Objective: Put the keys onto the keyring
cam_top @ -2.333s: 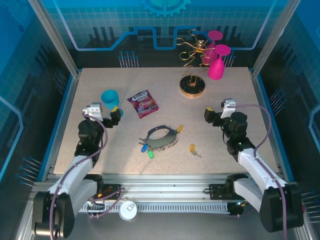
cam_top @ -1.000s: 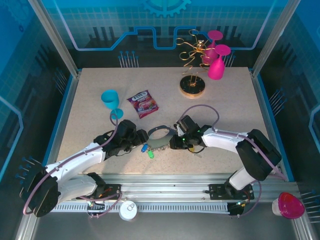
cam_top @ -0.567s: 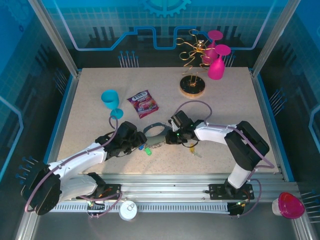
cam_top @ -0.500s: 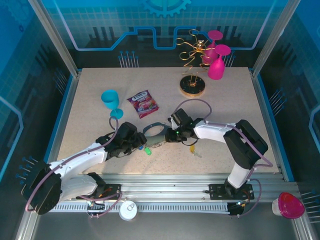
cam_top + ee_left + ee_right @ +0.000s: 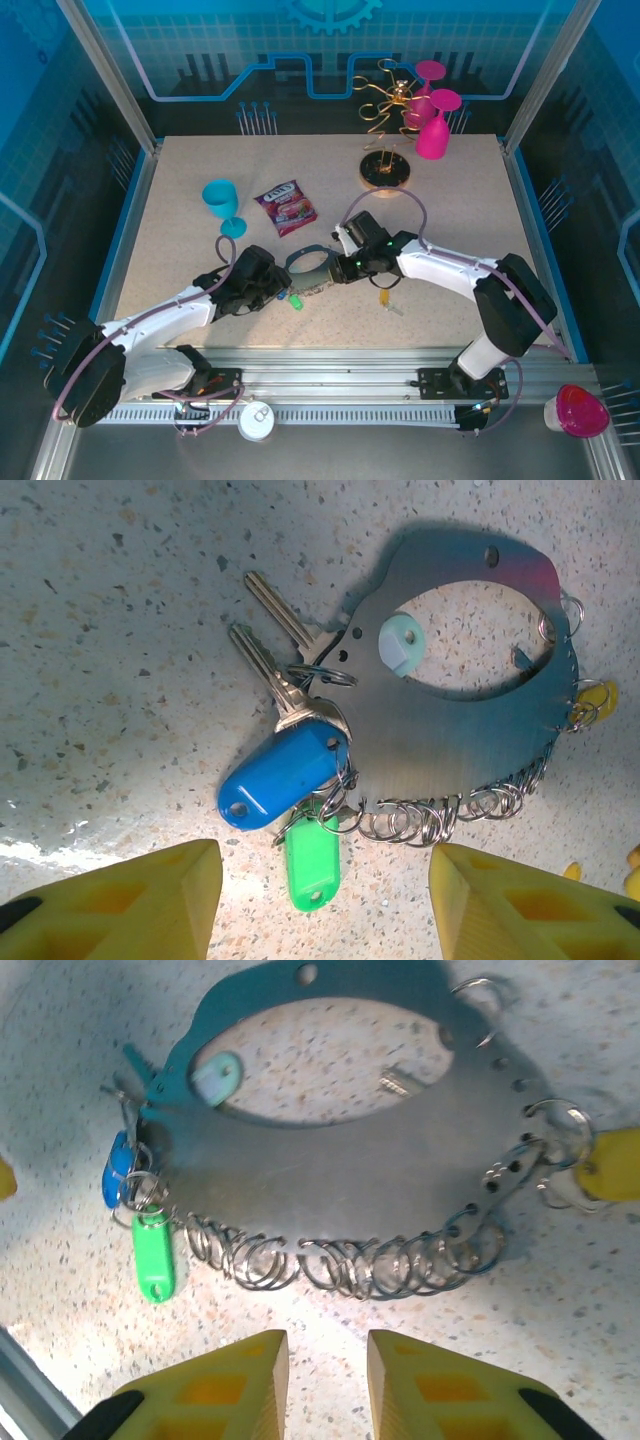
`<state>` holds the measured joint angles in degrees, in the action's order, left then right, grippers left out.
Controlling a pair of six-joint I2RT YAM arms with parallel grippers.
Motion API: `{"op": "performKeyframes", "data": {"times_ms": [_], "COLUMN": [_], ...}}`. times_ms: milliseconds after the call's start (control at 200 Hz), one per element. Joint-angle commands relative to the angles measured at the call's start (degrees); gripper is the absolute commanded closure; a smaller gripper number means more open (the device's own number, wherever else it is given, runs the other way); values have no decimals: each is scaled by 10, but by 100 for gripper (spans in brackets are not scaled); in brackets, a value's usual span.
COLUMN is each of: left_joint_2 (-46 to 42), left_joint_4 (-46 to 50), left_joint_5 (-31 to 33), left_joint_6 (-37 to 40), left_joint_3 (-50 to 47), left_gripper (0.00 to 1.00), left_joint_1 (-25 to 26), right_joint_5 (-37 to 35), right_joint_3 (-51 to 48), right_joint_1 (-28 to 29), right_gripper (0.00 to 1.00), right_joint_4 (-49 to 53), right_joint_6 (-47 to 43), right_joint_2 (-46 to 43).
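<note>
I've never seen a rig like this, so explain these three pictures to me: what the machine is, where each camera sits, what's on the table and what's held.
These are two robot arms bolted to a table. The wide picture looks down from above and behind them; the two close-ups come from a camera on each wrist, whose yellow tips are the left pincer and right pincer. Both hang open over the keyring, holding nothing. A blue key and a green key lie at its edge, a yellow key apart. Farther back: a snack packet, teal cup, pink glasses, gold wire stand.
</note>
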<state>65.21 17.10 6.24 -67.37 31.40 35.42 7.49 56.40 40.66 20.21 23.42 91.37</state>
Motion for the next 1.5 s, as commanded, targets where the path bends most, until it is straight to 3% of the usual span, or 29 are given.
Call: {"op": "performKeyframes", "data": {"times_ms": [0, 320, 655, 1056, 1386, 1496], "left_joint_2": [-2, 13, 54, 63, 69, 67], "left_joint_4": [9, -14, -57, -78, -81, -80], "left_joint_5": [20, 9, -19, -32, -39, -39], "left_joint_6": [-19, -22, -33, -58, -61, -58], "left_joint_3": [-4, -12, -22, -41, -45, -45], "left_gripper": [44, 47, 53, 63, 67, 68], "left_joint_1": [-1, -5, -6, -5, -4, -5], "right_joint_5": [-13, -14, -28, 29, 71, 54], "right_joint_3": [34, 115, 126, 126, 100, 101], "right_joint_1": [10, 39, 56, 66, 69, 70], "right_gripper": [70, 67, 64, 69, 69, 69], "right_joint_4": [43, 84, 100, 96, 48, 47], "right_joint_6": [-33, -48, -47, -30, 6, 14], "right_joint_2": [34, 132, 177, 158, 149, 137]}}
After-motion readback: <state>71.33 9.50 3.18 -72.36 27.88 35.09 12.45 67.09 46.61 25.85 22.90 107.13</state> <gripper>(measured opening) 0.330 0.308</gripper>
